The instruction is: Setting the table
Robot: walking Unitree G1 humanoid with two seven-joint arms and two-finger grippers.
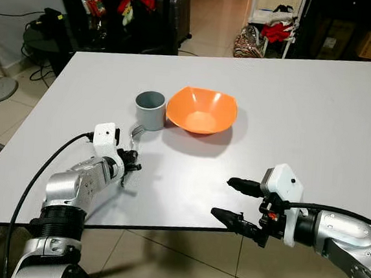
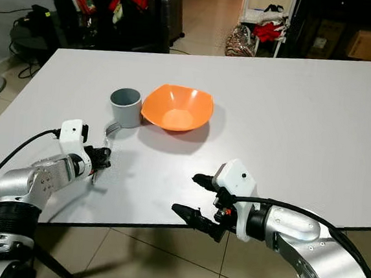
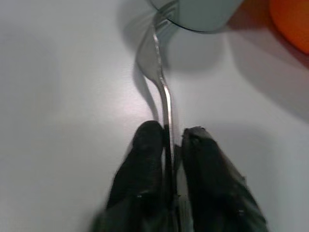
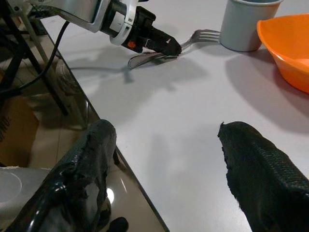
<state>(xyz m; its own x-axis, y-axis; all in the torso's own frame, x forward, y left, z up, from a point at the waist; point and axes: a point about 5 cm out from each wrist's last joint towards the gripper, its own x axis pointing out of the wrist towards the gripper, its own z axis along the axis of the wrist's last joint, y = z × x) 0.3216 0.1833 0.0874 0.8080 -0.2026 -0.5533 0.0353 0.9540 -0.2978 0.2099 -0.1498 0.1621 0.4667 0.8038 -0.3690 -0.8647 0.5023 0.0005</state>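
We were placing the fork beside the grey cup and orange bowl, mid-frame on the table. Our left hand pinched its handle, tines touching the cup; next, we judged, release. Our right hand hovered lower right, spread wide, empty.

A grey cup is seen on the white table, touching the left side of an orange bowl. A metal fork is clamped by the left gripper just in front of the cup. The right gripper is held with fingers spread at the table's near edge, well in front of the bowl.
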